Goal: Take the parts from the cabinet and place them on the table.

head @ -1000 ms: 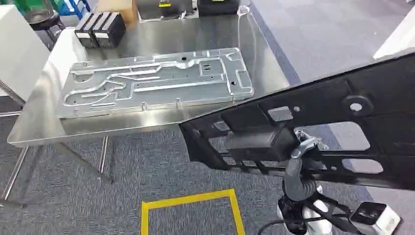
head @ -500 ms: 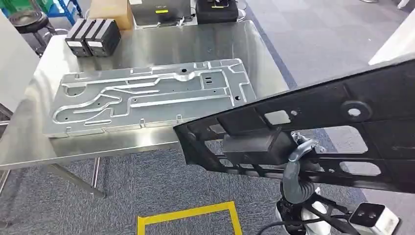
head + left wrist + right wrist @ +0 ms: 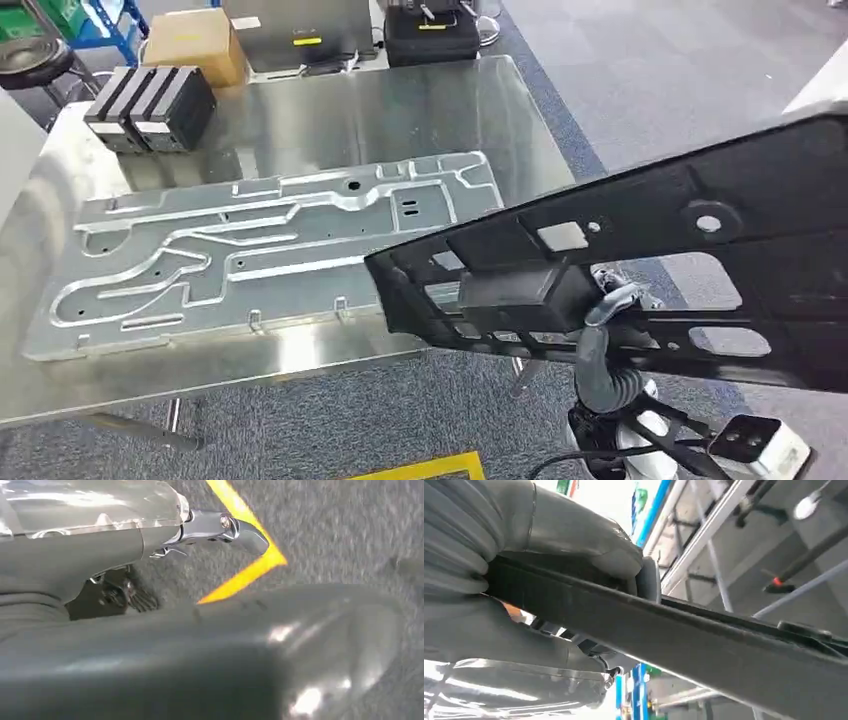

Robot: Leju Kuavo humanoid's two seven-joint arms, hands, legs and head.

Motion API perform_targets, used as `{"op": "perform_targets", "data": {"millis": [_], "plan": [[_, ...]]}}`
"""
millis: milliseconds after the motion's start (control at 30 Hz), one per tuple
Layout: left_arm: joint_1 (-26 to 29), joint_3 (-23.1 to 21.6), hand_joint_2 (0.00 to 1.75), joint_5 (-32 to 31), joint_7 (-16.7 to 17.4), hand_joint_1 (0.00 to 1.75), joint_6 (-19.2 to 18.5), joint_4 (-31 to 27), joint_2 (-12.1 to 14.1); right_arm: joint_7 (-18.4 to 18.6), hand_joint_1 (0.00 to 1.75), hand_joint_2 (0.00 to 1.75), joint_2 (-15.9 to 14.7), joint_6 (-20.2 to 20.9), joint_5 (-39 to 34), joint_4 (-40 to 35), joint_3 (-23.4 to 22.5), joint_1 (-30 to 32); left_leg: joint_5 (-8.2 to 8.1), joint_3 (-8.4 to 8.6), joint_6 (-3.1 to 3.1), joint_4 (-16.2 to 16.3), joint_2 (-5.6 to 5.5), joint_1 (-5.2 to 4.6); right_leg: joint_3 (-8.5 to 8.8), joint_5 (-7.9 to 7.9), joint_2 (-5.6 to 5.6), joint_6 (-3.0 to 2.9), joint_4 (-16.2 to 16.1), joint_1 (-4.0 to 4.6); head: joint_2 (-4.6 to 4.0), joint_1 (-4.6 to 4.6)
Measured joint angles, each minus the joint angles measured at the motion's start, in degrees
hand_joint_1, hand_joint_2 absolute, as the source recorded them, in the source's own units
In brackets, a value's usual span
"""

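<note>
A long black plastic panel (image 3: 640,215) with several cut-outs hangs in front of me, its left end over the near right corner of the steel table (image 3: 400,100). My right hand (image 3: 612,300) comes up from under the panel, with a silver finger hooked through one opening. In the left wrist view my left hand is open and empty above the carpet. In the right wrist view my right hand (image 3: 574,535) grips the panel's edge (image 3: 704,640), thumb on one side. A large pressed metal plate (image 3: 270,250) lies flat on the table.
Black boxes (image 3: 150,105) stand at the table's far left corner, with a cardboard box (image 3: 195,45) and dark cases behind them. Yellow floor tape (image 3: 420,467) marks the carpet by my feet. Bare steel shows beyond the plate. Shelving fills the background of the right wrist view.
The camera has moved closer to the table, so the table and plate sit lower and further left in the picture. The panel keeps its place in my right hand.
</note>
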Motion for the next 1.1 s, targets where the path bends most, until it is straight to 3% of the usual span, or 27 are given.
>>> {"op": "perform_targets", "data": {"millis": [33,100,133,167,200,233,267,300,333,400,433,467,533,567,600,633,667,733,767,800,900,967,1000,1067,1100], "plan": [[0.0,0.0,0.00,0.0,-0.2,0.00,-0.2,0.0,0.0,0.0,1.75,1.75,-0.2,-2.5,1.8,0.1,-0.3,-1.0,-3.21,-2.44,-0.07,2.2,0.00,0.00,0.89,-0.59,0.23,-0.04,-0.3,0.01,0.00,0.00],[0.0,0.0,0.00,0.0,-1.2,0.00,-1.0,0.0,0.0,0.5,1.75,1.75,-1.1,-8.9,6.1,0.8,-1.5,-3.9,-9.07,-5.39,-0.11,2.9,0.00,-0.02,2.31,-1.68,0.63,-0.09,-0.3,0.12,0.00,0.00],[0.0,0.0,0.00,0.0,-1.8,0.00,-1.7,0.0,0.0,1.4,1.75,1.75,-1.9,-12.8,8.6,1.7,-2.3,-5.8,-9.56,-6.19,-0.02,1.8,0.01,-0.02,3.00,-2.17,0.80,-0.05,-0.3,0.16,0.00,0.00],[0.1,-0.1,0.00,0.0,-2.5,0.00,-2.5,0.0,0.1,3.0,1.75,1.75,-2.8,-17.2,12.2,2.8,-3.2,-8.3,-7.58,-6.37,0.18,-0.7,0.01,-0.03,3.80,-2.65,0.94,0.02,-0.3,0.22,0.00,-0.02],[0.0,-0.2,0.00,0.0,-3.3,0.00,-3.3,0.0,0.1,5.1,1.75,1.75,-4.1,-22.4,17.5,4.5,-4.0,-10.8,-3.19,-5.96,0.46,-4.6,0.01,-0.05,4.55,-3.12,1.02,0.15,-0.3,0.26,0.00,0.00],[0.0,-0.2,0.00,0.0,-4.0,0.00,-3.9,0.0,0.1,7.2,1.75,1.75,-5.3,-26.5,21.8,6.2,-4.2,-13.4,2.31,-5.37,0.85,-9.1,0.09,-0.10,5.09,-3.51,1.02,0.32,-0.3,0.28,0.00,0.00],[0.0,-0.2,0.00,0.0,-4.6,0.00,-4.3,0.0,0.2,8.9,1.75,1.75,-6.9,-29.8,25.4,8.6,-4.3,-15.9,6.45,-5.93,1.35,-12.3,0.25,-0.27,5.11,-3.71,1.05,0.57,-0.2,0.33,0.00,0.00],[-0.1,-0.3,0.00,-0.1,-4.9,0.00,-4.6,0.0,0.2,9.7,1.75,1.75,-8.0,-31.1,27.2,10.3,-4.4,-17.6,4.84,-6.19,1.42,-12.3,0.30,-0.65,4.83,-3.71,1.28,0.93,0.0,0.44,0.00,-0.02],[-0.2,-0.4,0.00,-0.2,-5.1,0.00,-4.8,0.0,0.2,10.1,1.75,1.75,-9.0,-31.5,27.7,11.4,-4.6,-18.9,5.93,-6.07,1.77,-12.3,0.20,-0.69,4.59,-3.87,1.30,1.44,0.0,0.46,0.00,0.00],[0.0,-0.6,0.00,0.0,-5.2,0.00,-4.8,0.0,0.2,10.4,1.75,1.75,-10.2,-32.1,28.0,12.8,-4.7,-20.3,6.55,-6.05,2.42,-12.5,0.10,-0.73,4.83,-3.88,1.28,2.11,-0.4,0.45,0.00,-0.02],[0.0,-0.6,0.00,0.2,-5.2,0.00,-4.8,0.0,0.1,10.6,1.75,1.75,-11.0,-32.2,28.0,13.4,-4.7,-20.9,7.07,-5.56,2.85,-13.3,0.21,-0.02,4.73,-4.35,1.11,2.41,-0.2,0.49,0.00,0.00],[-0.2,-0.7,0.00,0.1,-5.2,0.00,-4.9,0.0,0.1,10.6,1.75,1.75,-11.3,-32.4,28.0,13.7,-4.7,-21.6,7.15,-5.33,3.04,-13.7,0.13,-0.17,4.24,-5.37,0.52,2.65,1.2,0.41,0.00,0.02],[-0.3,-0.9,0.00,0.1,-5.2,0.00,-4.9,0.0,0.1,10.6,1.75,1.75,-12.4,-32.6,28.0,14.6,-4.6,-22.6,6.96,-5.18,3.46,-13.8,0.13,-0.17,0.16,-9.60,0.30,3.01,9.4,0.22,0.00,0.00],[-0.3,-1.0,0.00,0.1,-5.2,0.00,-4.9,0.0,0.1,10.6,1.75,1.75,-12.6,-32.7,28.0,14.9,-4.6,-22.6,6.80,-5.08,3.51,-13.8,0.11,-0.17,-2.05,-11.12,0.29,3.20,13.6,0.13,0.00,0.00],[-0.2,-1.1,0.00,0.1,-5.2,0.00,-4.9,0.0,0.1,10.6,1.75,1.75,-12.8,-32.8,28.0,15.3,-4.6,-22.6,6.61,-4.96,3.48,-13.7,0.08,-0.17,-3.94,-11.67,0.26,3.39,16.8,-0.07,0.00,0.00],[-0.2,-1.1,0.00,0.1,-5.2,0.00,-4.9,0.0,0.1,10.6,1.75,1.75,-12.9,-32.8,28.0,15.7,-4.6,-22.6,6.39,-4.69,3.41,-13.7,0.03,-0.16,-4.38,-10.59,0.18,3.55,16.8,-0.30,0.00,0.00],[-0.1,-1.2,0.00,0.1,-5.2,0.00,-4.9,0.0,0.1,10.6,1.75,1.75,-13.1,-32.8,28.0,16.1,-4.6,-22.6,6.09,-4.31,3.26,-13.7,-0.04,-0.14,-3.26,-8.33,0.01,3.62,14.1,-0.48,0.00,0.00],[-0.1,-1.2,0.00,0.1,-5.2,0.00,-4.9,0.0,-0.1,10.6,1.75,1.75,-13.4,-32.8,28.0,16.5,-4.6,-22.9,5.30,-3.34,2.74,-13.6,-0.12,-0.05,1.67,-2.66,-0.24,3.69,3.8,-0.81,0.00,0.00],[-0.2,-1.2,0.00,0.1,-5.2,0.00,-4.9,0.0,-0.1,10.6,1.75,1.75,-13.5,-32.8,28.0,16.6,-4.6,-23.0,4.88,-3.23,2.33,-13.5,-0.13,-0.07,3.13,-2.46,-0.32,3.64,0.6,-0.87,0.00,0.00],[-0.3,-1.2,0.00,0.1,-5.2,0.00,-4.9,0.0,-0.1,10.6,1.75,1.75,-13.6,-32.9,28.1,16.8,-4.5,-23.3,4.61,-3.42,1.90,-13.0,-0.17,-0.49,3.43,-2.88,-0.20,3.26,-0.4,-0.35,0.00,0.00],[-0.2,-1.3,0.00,0.0,-5.6,0.00,-5.0,0.0,-0.1,11.2,1.75,1.75,-13.7,-33.7,29.7,17.4,-4.5,-23.4,4.54,-3.12,1.07,-13.8,-0.09,-0.46,3.29,-3.22,0.02,2.10,0.0,-0.30,0.00,0.00],[-0.3,-1.4,0.00,0.0,-6.9,0.00,-4.8,0.0,-0.1,14.3,1.75,1.75,-14.3,-36.0,36.3,18.1,-3.8,-24.9,3.18,-3.37,0.54,-12.4,-0.10,-0.36,3.86,-3.27,-0.06,1.24,-0.5,-0.64,0.00,0.00],[-0.3,-1.5,0.00,0.0,-7.6,0.00,-4.9,0.1,-0.2,16.3,1.75,1.75,-14.7,-37.4,41.3,19.1,-3.1,-26.6,1.32,-4.93,0.47,-9.0,-0.09,-0.35,3.93,-3.37,-0.06,0.93,-0.5,-0.62,0.00,0.00],[-0.3,-1.6,0.00,0.0,-9.0,0.00,-5.3,0.1,-0.2,21.5,1.75,1.75,-15.6,-38.3,53.2,23.1,-1.0,-32.1,-2.84,-10.24,0.33,1.2,-0.09,-0.36,3.93,-3.30,0.05,0.46,-0.4,-0.28,0.00,0.00],[-0.3,-1.6,0.00,0.0,-9.2,0.00,-5.5,0.1,-0.2,23.6,1.75,1.75,-16.0,-37.3,56.9,25.4,0.3,-35.1,-3.68,-12.18,0.37,4.6,-0.10,-0.38,3.92,-3.27,0.19,0.45,-0.4,-0.13,0.00,0.00]]}}
